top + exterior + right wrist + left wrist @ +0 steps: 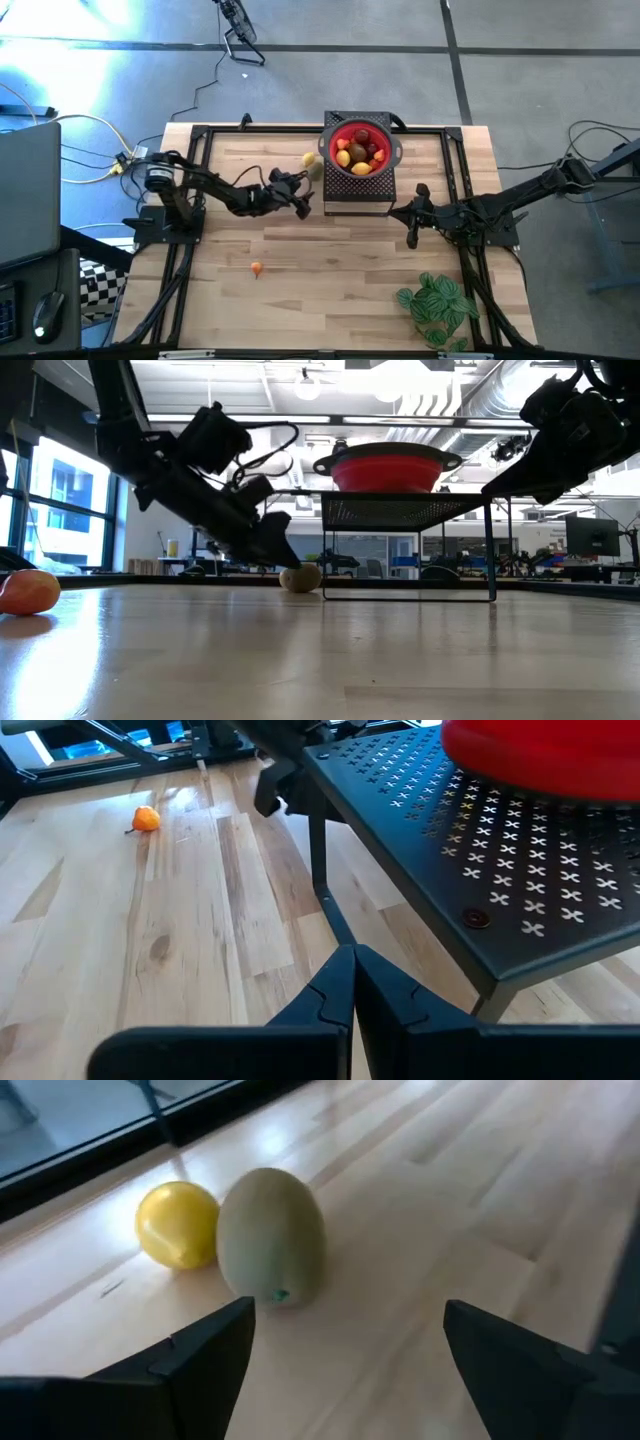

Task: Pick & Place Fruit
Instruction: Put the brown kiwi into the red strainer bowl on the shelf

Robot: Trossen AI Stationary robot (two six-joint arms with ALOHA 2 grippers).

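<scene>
Two fruits lie side by side on the wooden table, left of the stand: a yellow round one (178, 1225) and a brownish-green oval one (272, 1235) (316, 170) (300, 577). My left gripper (350, 1355) (302, 200) stands open just short of the oval fruit, slanting down toward it, with nothing between its fingers. A small orange fruit (257, 268) (146, 818) lies alone nearer the front. A red bowl (360, 150) holding several fruits sits on a black perforated stand (480, 850). My right gripper (352, 990) (413, 228) waits shut, right of the stand.
A green leafy plant (438, 305) lies at the table's front right. The stand's thin legs (325, 550) rise close to the two fruits. Black frame rails (190, 180) run along the table's sides. Bare wood stretches across the middle and front.
</scene>
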